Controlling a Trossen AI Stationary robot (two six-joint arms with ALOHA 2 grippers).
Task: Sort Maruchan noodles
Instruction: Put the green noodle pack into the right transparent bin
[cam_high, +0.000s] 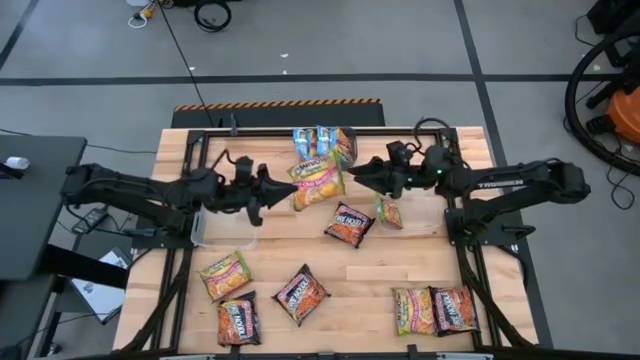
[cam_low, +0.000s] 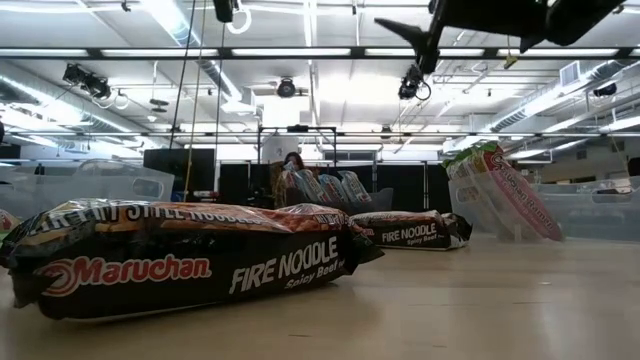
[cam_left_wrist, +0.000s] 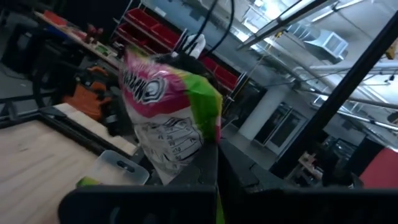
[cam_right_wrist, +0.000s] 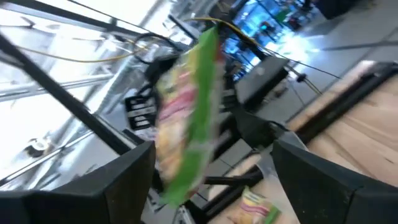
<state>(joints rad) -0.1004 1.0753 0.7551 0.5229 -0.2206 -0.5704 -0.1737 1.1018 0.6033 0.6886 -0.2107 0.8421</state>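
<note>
Left pincer (cam_high: 283, 190) grips a green-and-pink flat plastic noodle packet (cam_high: 318, 180) by one edge, lifted near the bench's far-edge middle; it hangs loose, so a swing or weak pinch could drop it. Right pincer (cam_high: 357, 174) sits close opposite; it's open. The two arms could collide w/ each other. A clear plastic tub (cam_high: 222, 230) lies under the left arm. Blue-label packets (cam_high: 322, 140) stand at the far edge; dark maroon-black packets (cam_high: 349, 224) and others are scattered twd the near edge.

Table centre strip (cam_high: 400, 270) open; packets (cam_high: 300, 294) block 6 o'clock edge, clear tub (cam_high: 222, 228) at 9 o'clock.
</note>
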